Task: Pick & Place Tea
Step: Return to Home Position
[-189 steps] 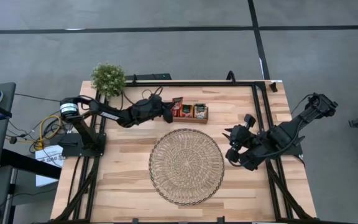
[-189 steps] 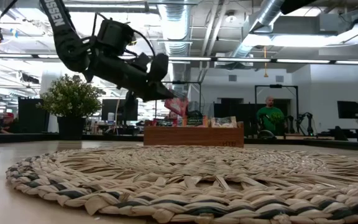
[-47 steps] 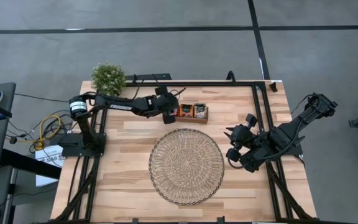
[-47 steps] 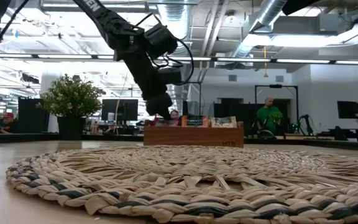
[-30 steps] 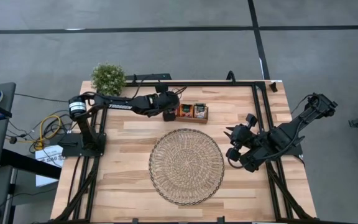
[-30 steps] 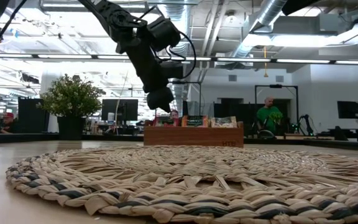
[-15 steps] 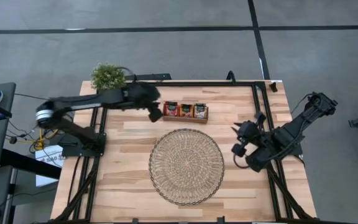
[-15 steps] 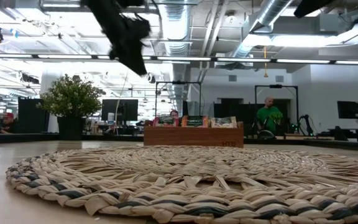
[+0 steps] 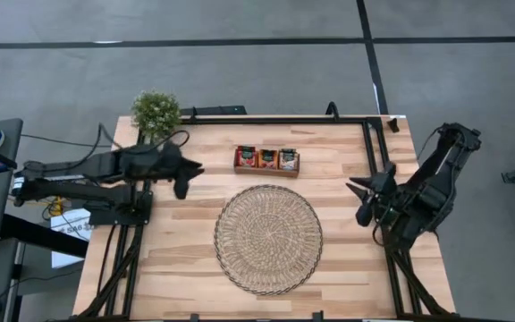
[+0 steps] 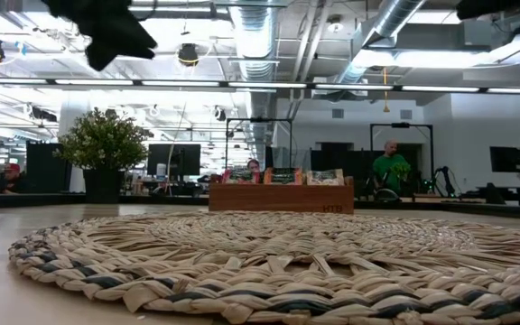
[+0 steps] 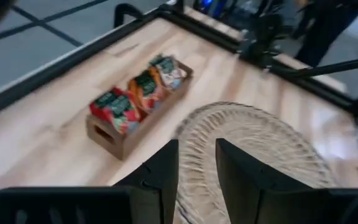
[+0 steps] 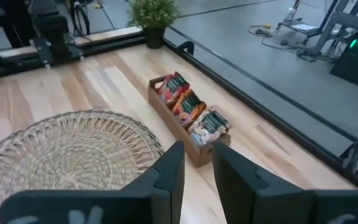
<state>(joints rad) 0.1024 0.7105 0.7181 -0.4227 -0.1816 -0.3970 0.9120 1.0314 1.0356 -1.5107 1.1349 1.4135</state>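
The tea sachets stand upright in the three slots of a brown wooden tray [image 9: 266, 161] at the far middle of the table: red [image 9: 246, 156], orange [image 9: 267, 158] and pale [image 9: 287, 158]. They also show in the left wrist view [image 11: 143, 87] and the right wrist view [image 12: 191, 109]. My left gripper [image 9: 186, 177] hangs raised over the table's left side, well left of the tray, its fingers [image 11: 166, 165] a narrow gap apart and empty. My right gripper [image 9: 358, 199] waits at the table's right side, fingers [image 12: 169, 168] a narrow gap apart and empty.
A round woven mat [image 9: 268, 239] lies in the table's middle, in front of the tray. A potted plant [image 9: 156, 112] stands at the far left corner. Black frame rails [image 9: 374, 152] run along the table's sides. A person [image 10: 388, 167] stands in the room behind.
My left gripper has pulled away from the tray's left end, going up and toward the table's left edge, empty. My right gripper has drawn back toward the table's right edge. The sachets stay in the tray.
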